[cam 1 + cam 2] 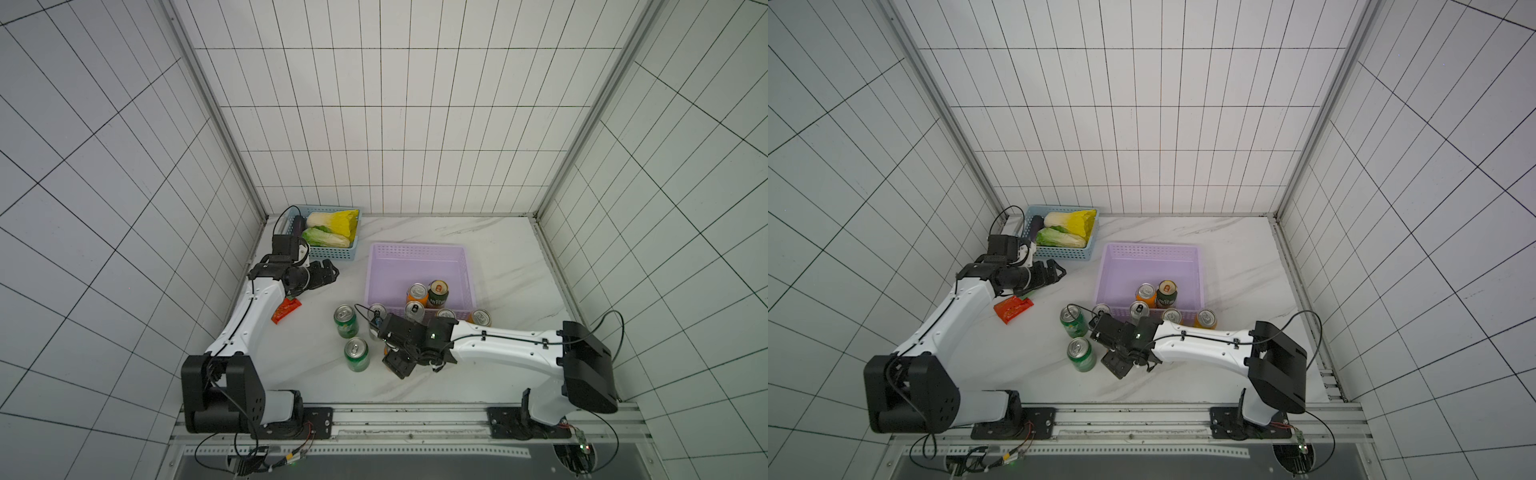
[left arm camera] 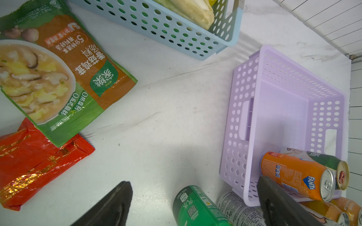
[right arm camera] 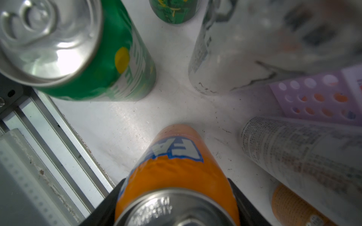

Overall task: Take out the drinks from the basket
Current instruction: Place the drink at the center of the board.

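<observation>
The lilac basket (image 1: pixel 415 262) sits on the bench (image 1: pixel 507 266) — an orange can (image 1: pixel 417 294) and a dark green can (image 1: pixel 438 293) upright by its near wall. Two green cans (image 1: pixel 345 321) stand outside it, nearer the front edge.

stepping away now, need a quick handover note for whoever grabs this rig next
Left claw: open, empty, beside the blue basket.
Right claw: shut on an orange can, low among the cans in front of the lilac basket; whether it touches the table is unclear.
Done: two green cans, two silver cans and two more orange cans stand on the table outside the basket.
Left: release the held can, then take out the last orange can and the dark green can, both upright inside.
</observation>
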